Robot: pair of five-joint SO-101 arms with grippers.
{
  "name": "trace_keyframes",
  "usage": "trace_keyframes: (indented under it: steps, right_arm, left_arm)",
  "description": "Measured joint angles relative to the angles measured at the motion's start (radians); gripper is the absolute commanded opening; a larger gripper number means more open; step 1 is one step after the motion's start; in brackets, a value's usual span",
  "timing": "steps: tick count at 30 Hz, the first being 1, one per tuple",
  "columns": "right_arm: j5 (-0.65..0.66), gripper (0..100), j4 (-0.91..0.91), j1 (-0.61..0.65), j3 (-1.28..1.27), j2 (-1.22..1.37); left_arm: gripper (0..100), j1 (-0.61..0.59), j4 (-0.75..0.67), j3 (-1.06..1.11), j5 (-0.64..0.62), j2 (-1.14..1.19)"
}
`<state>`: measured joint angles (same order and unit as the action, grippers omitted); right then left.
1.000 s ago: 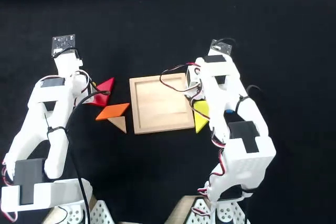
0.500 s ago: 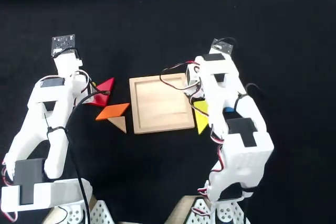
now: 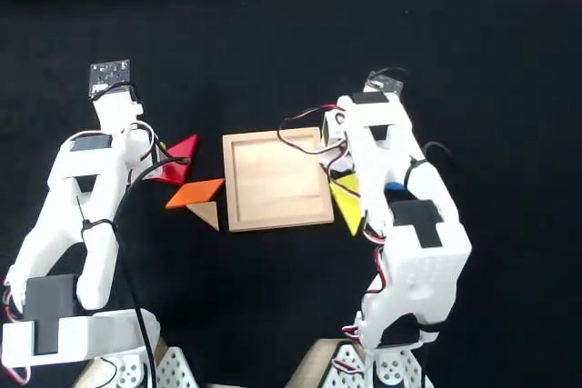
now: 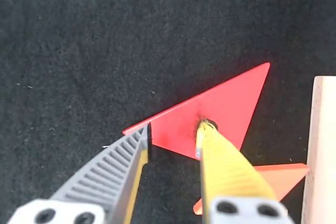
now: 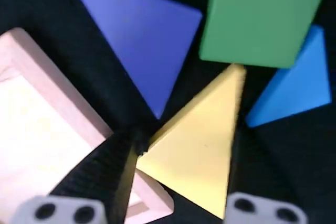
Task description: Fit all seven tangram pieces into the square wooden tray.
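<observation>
1. The square wooden tray (image 3: 277,179) lies bare on the black surface (image 3: 273,61) between the two claws. No piece is seated in it, so the task is judged to be at its first placement.
2. The right claw (image 5: 186,148) is closing about the yellow triangle (image 5: 202,171), with one finger against each of two edges. The piece lies flat, just beside the tray's rim.
3. Just beyond the right claw's tips, a large blue triangle (image 5: 142,40), a green square (image 5: 260,17) and a small blue triangle (image 5: 294,90) are clustered near the yellow piece's apex.
4. The left claw (image 4: 174,132) is partly open and nothing is held. Its yellow fingertip (image 4: 210,140) is set on the face of the red triangle (image 4: 228,100), and the grey finger (image 4: 131,153) stands over the left corner.
5. An orange parallelogram (image 3: 195,192) and a small tan triangle (image 3: 205,215) lie beside the left claw, on its tray side.
6. The step in hand is judged to be bringing the yellow triangle over the rim. A lift clear of the raised rim is called for next, then a turn to square the piece into a corner.
7. The left claw's grip would need resetting so that the red triangle is bracketed.
</observation>
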<state>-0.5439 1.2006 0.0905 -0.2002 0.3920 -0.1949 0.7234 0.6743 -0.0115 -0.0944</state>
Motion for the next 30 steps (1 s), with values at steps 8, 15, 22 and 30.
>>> trace_keyframes:
  steps: [8, 15, 22, 30]
  right_arm:
    - [0.0, 19.3, 0.006, -0.002, 0.0, -0.002]
    - [0.064, 22.3, 0.026, -0.002, 0.009, 0.0]
    - [0.203, 32.3, 0.127, 0.069, 0.034, 0.003]
    - [0.262, 32.2, 0.146, 0.127, 0.034, 0.003]
  left_arm:
    - [16, 0.0, 0.0, 0.0, 0.0, 0.0]
    - [16, 0.0, 0.0, 0.0, 0.0, 0.0]
    - [16, 0.0, 0.0, 0.0, 0.0, 0.0]
    - [16, 0.0, 0.0, 0.0, 0.0, 0.0]
